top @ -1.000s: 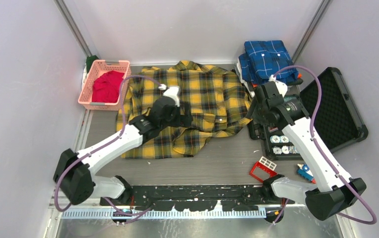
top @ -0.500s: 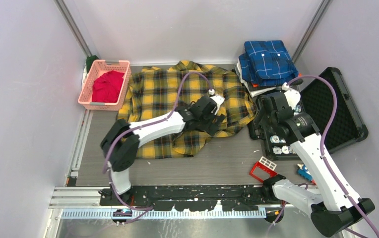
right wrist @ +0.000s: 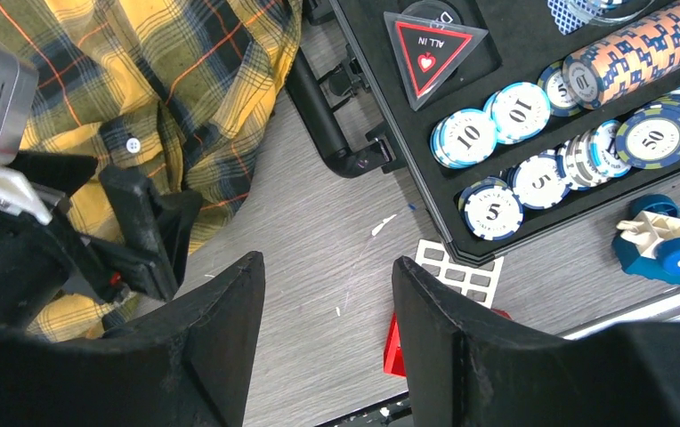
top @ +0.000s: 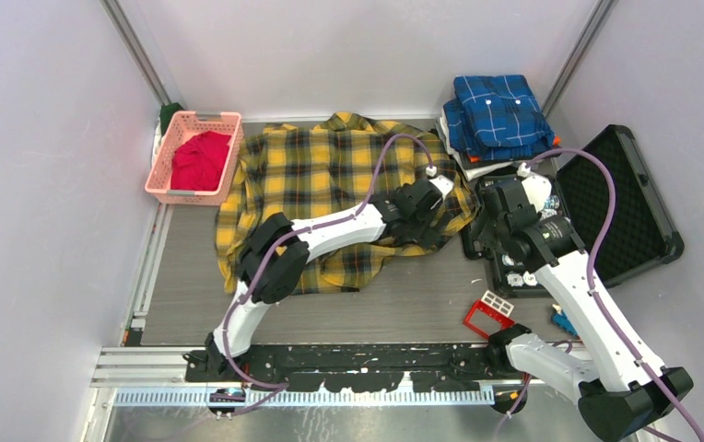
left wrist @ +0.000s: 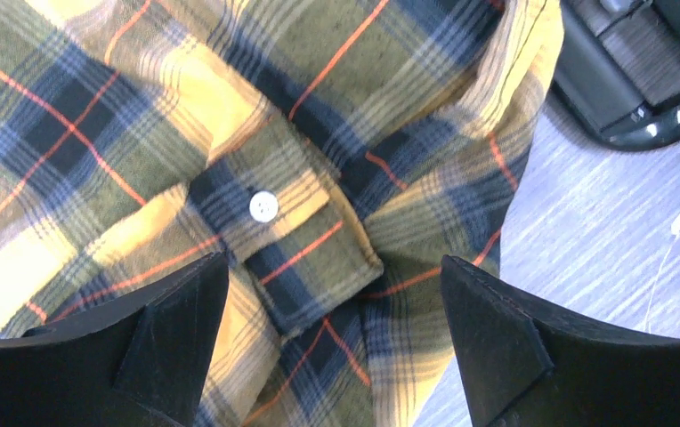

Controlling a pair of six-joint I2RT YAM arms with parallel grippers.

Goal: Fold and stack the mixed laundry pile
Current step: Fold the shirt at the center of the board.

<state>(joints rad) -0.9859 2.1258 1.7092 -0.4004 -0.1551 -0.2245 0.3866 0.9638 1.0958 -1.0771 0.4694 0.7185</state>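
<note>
Lining up on the yellow plaid shirt (top: 330, 184) to start its fold

The left end effector (left wrist: 332, 294), jaws apart, hovers over a buttoned flap at the spread shirt's right edge. The right end effector (right wrist: 323, 302) hangs apart and empty. The likely next move is to pinch that edge. The red T-shirt (top: 199, 158) lies in the basket (top: 166, 157).

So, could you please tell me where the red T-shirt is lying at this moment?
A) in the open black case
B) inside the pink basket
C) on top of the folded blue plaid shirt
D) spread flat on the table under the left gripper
B: the top view shows the red T-shirt bunched up inside the pink basket at the far left of the table.
</note>
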